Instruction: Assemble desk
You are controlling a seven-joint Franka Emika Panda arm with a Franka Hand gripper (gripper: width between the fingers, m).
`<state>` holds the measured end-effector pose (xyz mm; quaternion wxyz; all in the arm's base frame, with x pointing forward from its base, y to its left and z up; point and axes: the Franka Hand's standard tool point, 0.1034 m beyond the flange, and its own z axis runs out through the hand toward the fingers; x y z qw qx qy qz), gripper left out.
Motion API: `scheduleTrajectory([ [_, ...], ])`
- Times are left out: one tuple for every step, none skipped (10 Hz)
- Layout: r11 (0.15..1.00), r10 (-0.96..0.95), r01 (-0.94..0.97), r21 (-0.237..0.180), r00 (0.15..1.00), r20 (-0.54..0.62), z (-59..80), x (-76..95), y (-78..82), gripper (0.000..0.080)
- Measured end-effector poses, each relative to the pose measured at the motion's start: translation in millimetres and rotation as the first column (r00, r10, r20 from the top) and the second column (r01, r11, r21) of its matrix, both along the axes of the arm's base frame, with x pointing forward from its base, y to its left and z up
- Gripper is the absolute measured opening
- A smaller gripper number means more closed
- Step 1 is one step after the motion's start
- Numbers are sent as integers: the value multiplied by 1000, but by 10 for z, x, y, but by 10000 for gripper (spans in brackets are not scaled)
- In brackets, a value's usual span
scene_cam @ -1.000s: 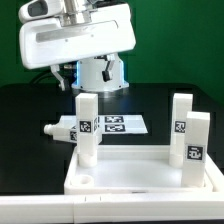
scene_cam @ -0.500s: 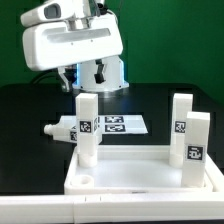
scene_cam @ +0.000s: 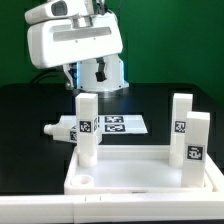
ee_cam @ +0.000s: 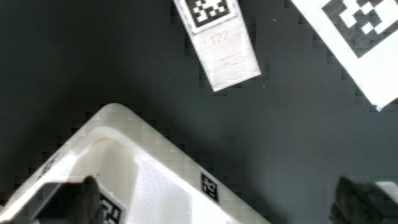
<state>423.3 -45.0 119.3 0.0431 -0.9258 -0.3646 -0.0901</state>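
The white tray-like desk tabletop (scene_cam: 140, 178) lies at the front of the black table. Three white tagged legs stand upright in it: one at the exterior view's left (scene_cam: 87, 128) and two at its right (scene_cam: 181, 122) (scene_cam: 197, 150). A fourth leg (scene_cam: 62, 129) lies loose on the table behind the left corner. My gripper (scene_cam: 85, 75) hangs high above the back of the table, open and empty. In the wrist view the loose leg (ee_cam: 222, 40) lies ahead, a white tabletop corner (ee_cam: 134, 165) is below, and my gripper (ee_cam: 214, 205) holds nothing between its dark fingertips (ee_cam: 63, 205).
The marker board (scene_cam: 118, 125) lies flat behind the tabletop, and its edge shows in the wrist view (ee_cam: 356, 40). The white robot base (scene_cam: 108, 72) stands at the back before a green wall.
The arm's white hand has turned. The jaws stayed open. The desk parts have not moved.
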Motion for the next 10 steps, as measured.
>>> scheduleTrajectory([
  [1000, -20, 19, -15, 999, -39, -116, -121, 3, 649],
  [998, -39, 37, -45, 998, -54, -219, -216, -12, 649],
  [997, -55, 52, -53, 996, -68, -277, -293, -40, 649],
  [997, -57, 54, -50, 996, -64, -259, -308, -90, 649],
  [997, -64, 62, -46, 996, -55, -222, -289, -100, 649],
  [997, -67, 64, -46, 996, -57, -228, -292, -96, 649],
  [997, -68, 65, -46, 996, -57, -230, -294, -100, 649],
  [997, -68, 66, -46, 996, -57, -230, -294, -101, 649],
  [998, -26, 23, -55, 998, -54, -217, -273, -139, 649],
  [997, 20, -24, -72, 999, -49, -171, -191, -236, 649],
])
